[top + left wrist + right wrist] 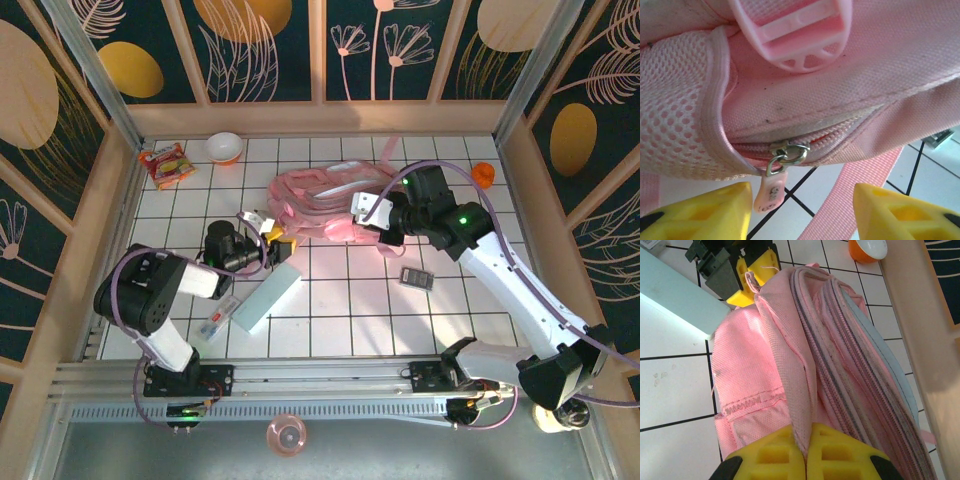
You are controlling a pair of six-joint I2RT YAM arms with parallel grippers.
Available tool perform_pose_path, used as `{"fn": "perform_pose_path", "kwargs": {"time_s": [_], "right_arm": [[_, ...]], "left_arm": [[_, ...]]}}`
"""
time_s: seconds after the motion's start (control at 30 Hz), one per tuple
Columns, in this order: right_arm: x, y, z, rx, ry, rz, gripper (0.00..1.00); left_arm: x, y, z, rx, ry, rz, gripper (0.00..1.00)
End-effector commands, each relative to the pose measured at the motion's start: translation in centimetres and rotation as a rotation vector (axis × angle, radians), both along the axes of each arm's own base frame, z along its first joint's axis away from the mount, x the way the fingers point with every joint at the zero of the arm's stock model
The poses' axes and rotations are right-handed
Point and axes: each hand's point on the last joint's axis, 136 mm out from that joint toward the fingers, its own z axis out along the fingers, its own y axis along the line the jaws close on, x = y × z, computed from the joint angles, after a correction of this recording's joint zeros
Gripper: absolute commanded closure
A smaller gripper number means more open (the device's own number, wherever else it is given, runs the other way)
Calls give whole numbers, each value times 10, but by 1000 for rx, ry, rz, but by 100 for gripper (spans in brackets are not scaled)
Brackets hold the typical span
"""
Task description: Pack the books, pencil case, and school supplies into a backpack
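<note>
Backpack (320, 197) fabric sits pinched in the closed right gripper (806, 447). Around the backpack's zip pull (771, 192), the left gripper (802, 205) stands half open, gripping nothing.

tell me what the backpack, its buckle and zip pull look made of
The backpack: matte pink woven fabric, weave visible, plus a holed mesh panel. The buckle: glossy moulded pink plastic. The zip slider: shiny silver, probably metal. The pull tab: pale pink, likely soft plastic or rubber.
</note>
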Motion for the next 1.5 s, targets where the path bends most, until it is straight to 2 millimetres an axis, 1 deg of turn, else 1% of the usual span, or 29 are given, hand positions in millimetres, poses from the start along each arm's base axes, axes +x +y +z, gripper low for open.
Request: {"fn": "perform_pose_path", "kwargs": {"time_s": [0.0, 0.1, 0.17, 0.23, 0.3, 0.33, 0.4, 0.53, 0.6, 0.67, 0.73, 0.77, 0.8, 0.87, 0.93, 0.97, 1.0, 1.1, 1.27, 1.37, 1.47], "right_arm": [[1, 5, 59, 124, -145, 20, 100], [2, 4, 56, 121, -140, 13, 100], [2, 4, 54, 118, -137, 12, 100], [3, 4, 53, 119, -139, 8, 100], [3, 4, 52, 121, -140, 7, 100], [3, 4, 52, 121, -138, 5, 100], [3, 4, 52, 122, -140, 6, 100], [3, 4, 51, 122, -139, 3, 100], [3, 4, 50, 122, -138, 1, 100], [3, 4, 49, 122, -136, 0, 100], [2, 4, 49, 125, -133, 2, 100], [2, 4, 49, 127, -133, 3, 100], [1, 4, 50, 130, -134, 4, 100], [1, 4, 50, 131, -133, 3, 100], [0, 4, 50, 132, -132, 4, 100], [1, 4, 50, 134, -130, 4, 100], [0, 4, 49, 136, -127, 4, 100], [2, 4, 46, 134, -123, -3, 100], [8, 4, 38, 125, -118, -28, 100], [10, 4, 36, 123, -117, -36, 100], [12, 4, 35, 122, -117, -39, 100]], "left_arm": [[2, -6, 15, -64, -55, -28, 54], [-2, -9, 19, -76, -64, -60, 64], [-5, -10, 22, -79, -69, -78, 69], [-8, -10, 20, -77, -61, -84, 74], [-8, -10, 18, -71, -55, -80, 78], [-7, -9, 28, -77, -81, -78, 79], [-7, -9, 28, -78, -79, -74, 81], [-5, -10, 29, -90, -72, -71, 88], [-6, -10, 31, -100, -69, -76, 88], [-6, -10, 33, -108, -70, -75, 83], [-5, -10, 34, -110, -69, -72, 72], [-4, -10, 34, -110, -71, -71, 68], [-4, -11, 33, -111, -68, -72, 66], [-2, -12, 35, -114, -72, -79, 66], [-1, -13, 39, -118, -83, -84, 64], [0, -14, 28, -111, -58, -83, 61], [0, -14, 28, -112, -59, -85, 58], [-1, -16, 28, -120, -59, -105, 59], [-12, -19, 34, -145, -55, -149, 69], [-17, -18, 36, -150, -58, -155, 71], [-18, -17, 36, -162, -47, -152, 74]]}}
